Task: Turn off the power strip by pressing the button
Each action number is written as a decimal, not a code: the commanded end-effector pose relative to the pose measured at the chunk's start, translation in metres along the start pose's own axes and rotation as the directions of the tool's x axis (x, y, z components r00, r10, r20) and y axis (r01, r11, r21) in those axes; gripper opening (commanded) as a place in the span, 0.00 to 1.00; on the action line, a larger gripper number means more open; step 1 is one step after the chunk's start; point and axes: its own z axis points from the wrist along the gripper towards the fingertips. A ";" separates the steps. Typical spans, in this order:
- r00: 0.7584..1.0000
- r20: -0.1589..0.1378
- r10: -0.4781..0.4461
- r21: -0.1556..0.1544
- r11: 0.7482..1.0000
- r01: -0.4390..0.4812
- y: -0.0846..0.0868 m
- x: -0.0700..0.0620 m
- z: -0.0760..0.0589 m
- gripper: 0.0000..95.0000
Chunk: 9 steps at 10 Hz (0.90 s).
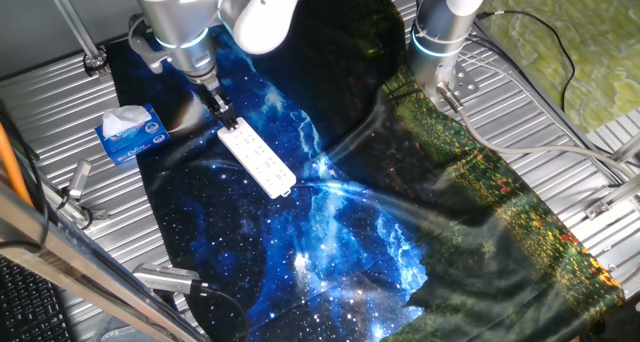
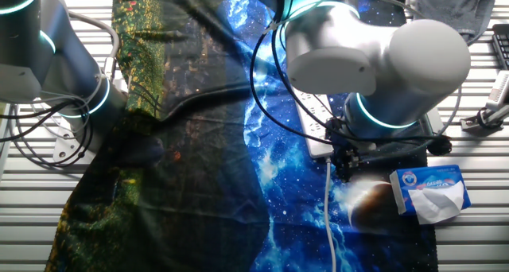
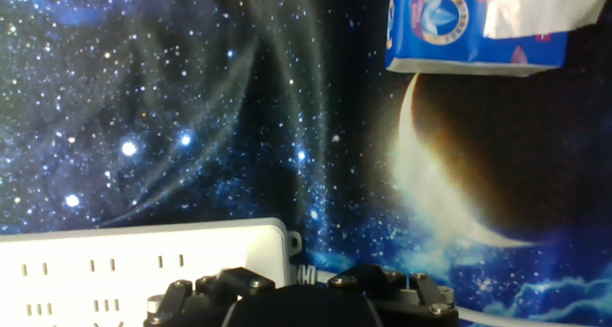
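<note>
The power strip (image 1: 258,157) is a long white bar with socket holes, lying diagonally on the galaxy-print cloth (image 1: 300,232). My gripper (image 1: 222,115) points down at the strip's far end, right over or on it. In the other fixed view the strip (image 2: 316,121) shows partly under the arm, its white cord (image 2: 329,216) running toward the front edge. In the hand view the strip's end (image 3: 143,260) lies at the bottom left, with the black gripper body below it. The fingertips are partly hidden in the other fixed view and the hand view.
A blue-and-white tissue box (image 1: 131,134) sits left of the strip; it also shows in the other fixed view (image 2: 429,191) and the hand view (image 3: 473,26). A second arm's base (image 1: 440,42) stands at the back. Metal fixtures (image 1: 75,187) lie on the slatted table.
</note>
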 end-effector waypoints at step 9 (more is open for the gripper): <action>1.000 -0.001 -0.015 -0.012 1.000 0.015 0.003 -0.001 0.026 0.80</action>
